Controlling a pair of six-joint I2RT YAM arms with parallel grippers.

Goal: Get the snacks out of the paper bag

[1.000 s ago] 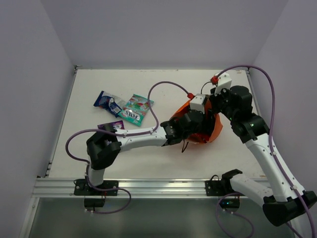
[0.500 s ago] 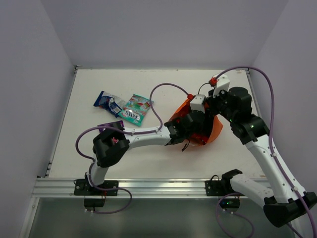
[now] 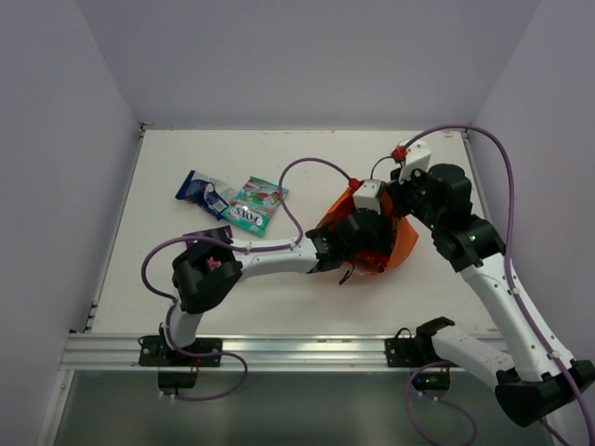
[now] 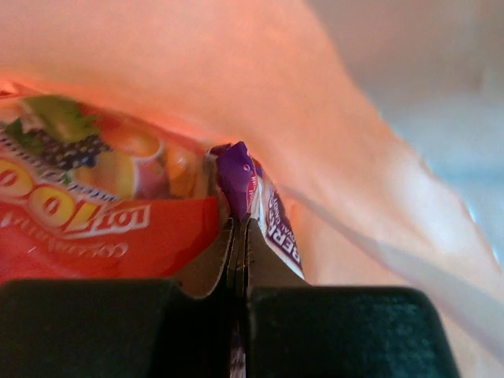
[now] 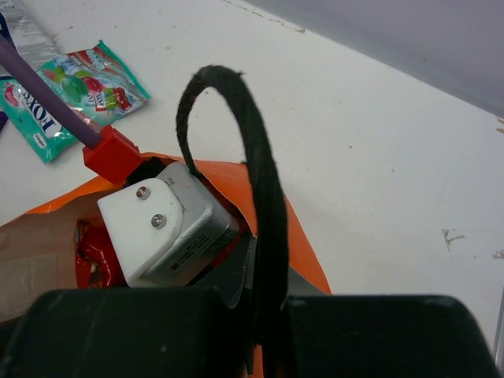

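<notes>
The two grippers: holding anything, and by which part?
The left gripper pinches the glossy purple packet by its edge; the right gripper grips the orange paper bag by its dark cord handle.

The white table (image 3: 186, 158) carries a blue packet (image 3: 200, 190) just beside a teal packet (image 3: 254, 206); a violet packet (image 3: 206, 235) lies nearer, partly hidden. The orange bag (image 3: 402, 243) lies right of centre.

Paper bag (image 3: 405, 240): matt orange paper outside; inside pale, smooth, softly creased. Cord handle (image 5: 264, 181): black woven cord, fuzzy, matt. Purple packet (image 4: 236, 177) & large red packet (image 4: 94, 220): glossy printed plastic film, crinkled at the seams. Teal packet (image 5: 75, 94): same shiny film w/ glare spots. Left gripper (image 4: 239, 240) & right gripper (image 5: 264, 283): matt dark plastic. Wrist cam housing (image 5: 153, 224): smooth white plastic, metal screws. Table (image 5: 378, 142): matt white, lightly scuffed.
</notes>
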